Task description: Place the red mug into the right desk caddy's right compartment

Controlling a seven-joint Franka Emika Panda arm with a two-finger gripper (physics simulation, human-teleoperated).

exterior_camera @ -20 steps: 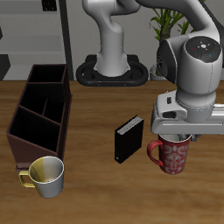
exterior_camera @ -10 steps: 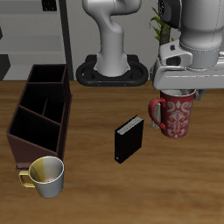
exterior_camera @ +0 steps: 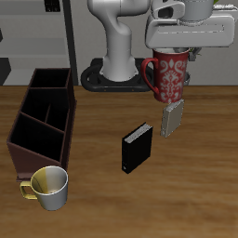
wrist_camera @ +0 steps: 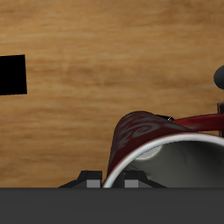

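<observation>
Mug lift is confirmed: the red mug is now carried high above the desk, where half a second ago it was only just raised and a second ago it was sitting on the wood. It is pinched at the rim by the claw, the fingers mostly hidden behind the wrist housing. The mug is hung upright, handle turned toward the caddy side. A pale object is standing on the desk below it, well apart from the mug, which fits the gained height. In the wrist view the red mug is seen close under the camera, its grey-white inside facing up, with bare wood beyond and the small black box far off.

The mug is also shifted across toward the desk's middle compared with the earlier frames, so the transfer is judged to be under way. The right desk caddy is untouched and well apart from the mug, with the small black box between them on the desk and the yellow-and-cream mug just in front of the caddy's near end. The right compartment is taken to be the squarish section at the caddy's far end, open and empty. Clearance over the caddy walls is judged sufficient at this height. Lowering and release are not yet done.
</observation>
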